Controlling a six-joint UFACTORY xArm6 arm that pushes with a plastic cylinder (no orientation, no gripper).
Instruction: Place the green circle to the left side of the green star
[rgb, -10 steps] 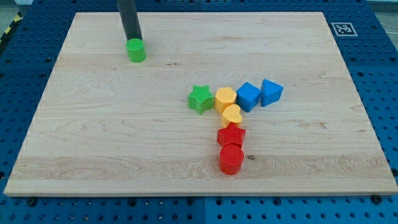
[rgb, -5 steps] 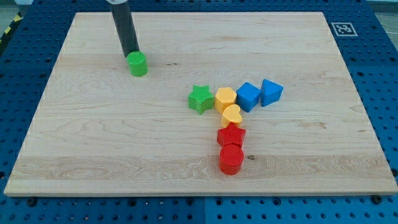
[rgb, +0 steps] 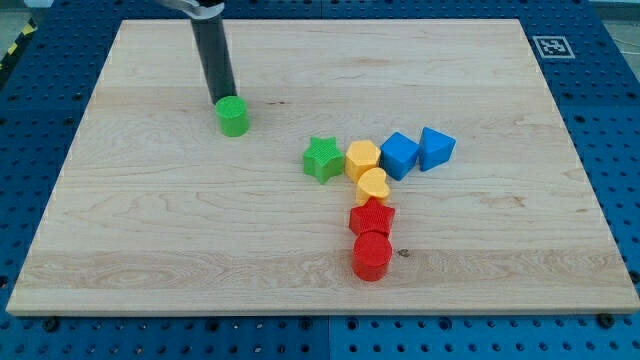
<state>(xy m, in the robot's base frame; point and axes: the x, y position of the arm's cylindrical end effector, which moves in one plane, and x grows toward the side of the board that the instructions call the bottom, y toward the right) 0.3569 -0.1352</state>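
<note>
The green circle (rgb: 232, 116) lies on the wooden board (rgb: 150, 220), left of centre and toward the view's top. My tip (rgb: 224, 99) touches its upper left side. The green star (rgb: 323, 159) lies near the board's middle, to the right of and below the circle, about 90 pixels away. The star touches a yellow hexagon (rgb: 362, 158) on its right.
Right of the yellow hexagon are a blue cube-like block (rgb: 399, 155) and a blue triangle (rgb: 436, 148). Below it run a yellow heart (rgb: 373, 185), a red star (rgb: 371, 216) and a red cylinder (rgb: 371, 256). A fiducial tag (rgb: 552, 46) marks the top right corner.
My tip has pushed the green circle down and to the right, from near the board's top left toward the green star. The other blocks have not moved.
</note>
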